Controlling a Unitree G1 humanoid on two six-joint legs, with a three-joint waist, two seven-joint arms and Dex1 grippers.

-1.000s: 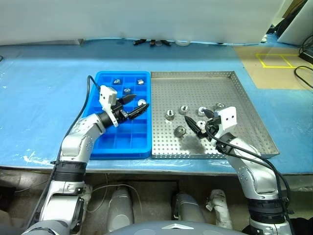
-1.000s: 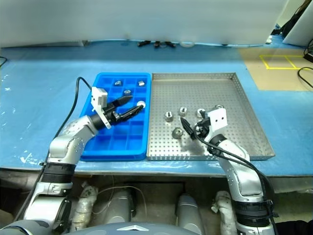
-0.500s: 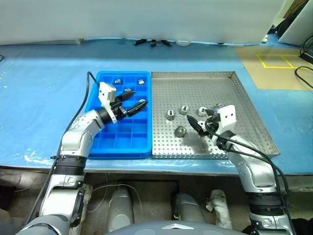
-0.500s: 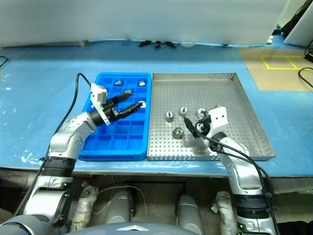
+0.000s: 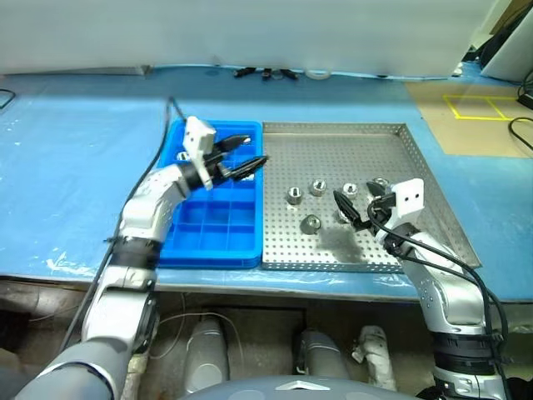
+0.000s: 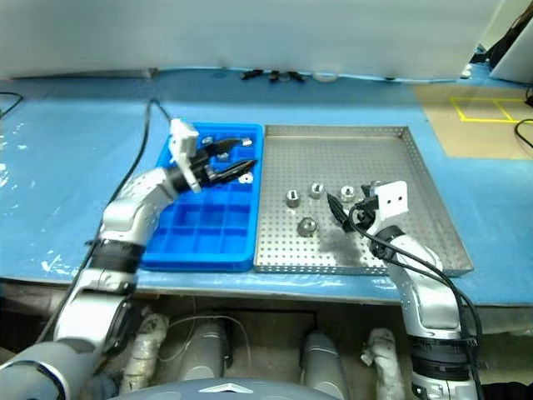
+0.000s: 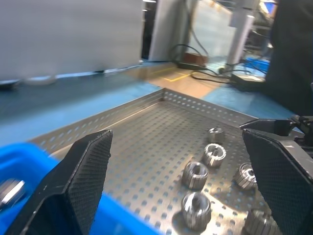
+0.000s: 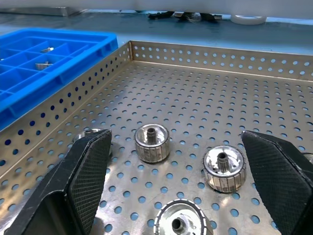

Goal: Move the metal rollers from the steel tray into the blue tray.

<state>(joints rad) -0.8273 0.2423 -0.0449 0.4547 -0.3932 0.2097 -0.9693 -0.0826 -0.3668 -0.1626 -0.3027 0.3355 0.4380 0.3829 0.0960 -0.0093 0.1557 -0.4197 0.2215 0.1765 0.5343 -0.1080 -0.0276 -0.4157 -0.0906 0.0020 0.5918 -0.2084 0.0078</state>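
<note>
Metal rollers (image 5: 311, 222), small shiny silver cylinders with centre holes: cluster loose in middle of steel tray, few already in far cells of bright blue plastic compartment tray (image 5: 208, 242) at left. Left pincer (image 5: 248, 155) spread open, empty, above blue tray's far right corner. Large square perforated steel tray (image 5: 333, 146) just beside it on blue worktop (image 5: 75, 167). Right pincer (image 5: 356, 202) open, empty, low among rollers.

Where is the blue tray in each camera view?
Left eye: blue tray left of centre, against the steel tray.
Right eye: same, left of centre.
Left wrist: its corner, nearer than the steel tray.
Right wrist: beyond the perforated wall.
Shared landmark: the steel tray's perforated rim.
</note>
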